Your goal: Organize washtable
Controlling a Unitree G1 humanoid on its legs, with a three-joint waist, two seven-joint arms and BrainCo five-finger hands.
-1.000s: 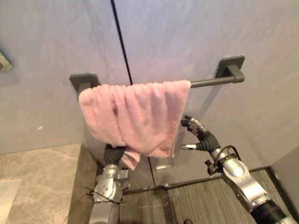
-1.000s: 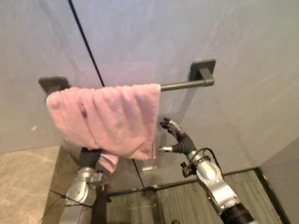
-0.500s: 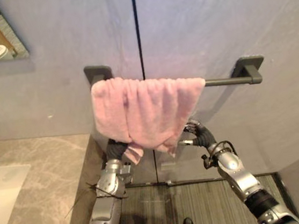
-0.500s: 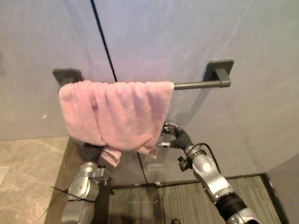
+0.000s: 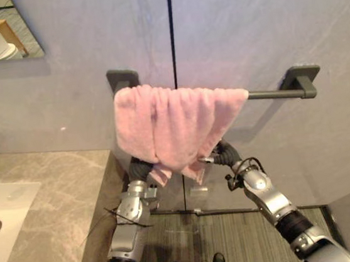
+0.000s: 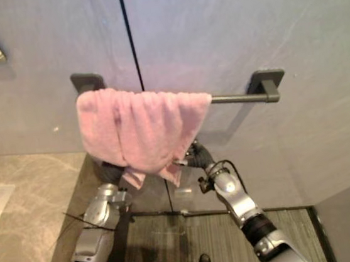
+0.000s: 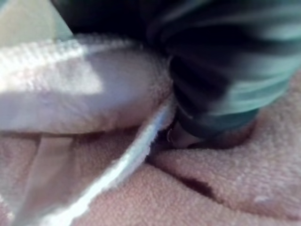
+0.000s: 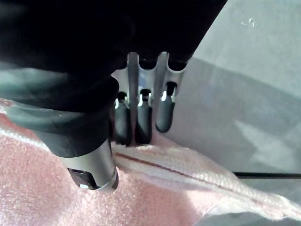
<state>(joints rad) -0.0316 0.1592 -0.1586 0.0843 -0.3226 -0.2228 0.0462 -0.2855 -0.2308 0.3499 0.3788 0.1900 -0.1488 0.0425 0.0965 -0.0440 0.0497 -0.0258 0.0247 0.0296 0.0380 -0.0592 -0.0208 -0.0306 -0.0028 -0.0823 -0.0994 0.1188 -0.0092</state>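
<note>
**Marble countertop** (image 5: pixel 50 202): lies below and to the left of the towel bar (image 5: pixel 275 93). A white sink (image 5: pixel 4 210) is set into it farther left.

**Pink towel** (image 5: pixel 168 125): draped over the left half of the towel bar, bunched, with an uneven hem. Judged light, soft and limp. It should slide readily along the bar and sag wherever it is unsupported. The lower corners and the hem are the places to take hold.

**Right hand** (image 5: pixel 225 155): below the bar, at the towel's lower right edge. The head views hide most of the fingers. The right wrist view shows the fingers (image 8: pixel 142 125) just short of the striped hem and the thumb (image 8: pixel 94 169) over the front, still closing on it.

**Left hand** (image 5: pixel 141 170): below the bar, under the towel's lower left corner. Its fingers are buried in terry folds, closed on the towel.
</note>
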